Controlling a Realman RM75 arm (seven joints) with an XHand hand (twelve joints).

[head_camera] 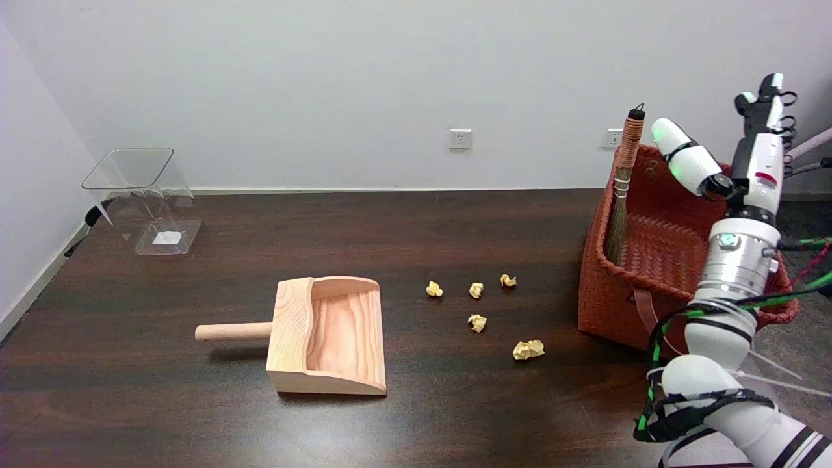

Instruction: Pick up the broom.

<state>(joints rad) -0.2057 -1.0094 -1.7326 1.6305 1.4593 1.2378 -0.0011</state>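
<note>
Up at two o'clock, the right hand's (738, 146) fingers (679, 153) were spread apart and held nothing, pointing toward ten o'clock over the woven basket (601, 292). Its forearm rose steeply from five o'clock. The broom (624, 188) stood upright against the basket's nine-o'clock wall, near the fingers but untouched, inside the basket.

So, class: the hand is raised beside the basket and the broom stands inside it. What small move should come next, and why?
Probably shift the right hand left toward the broom handle. The hand holds nothing, and the broom leans upright against the basket wall, handle free above the rim.
</note>
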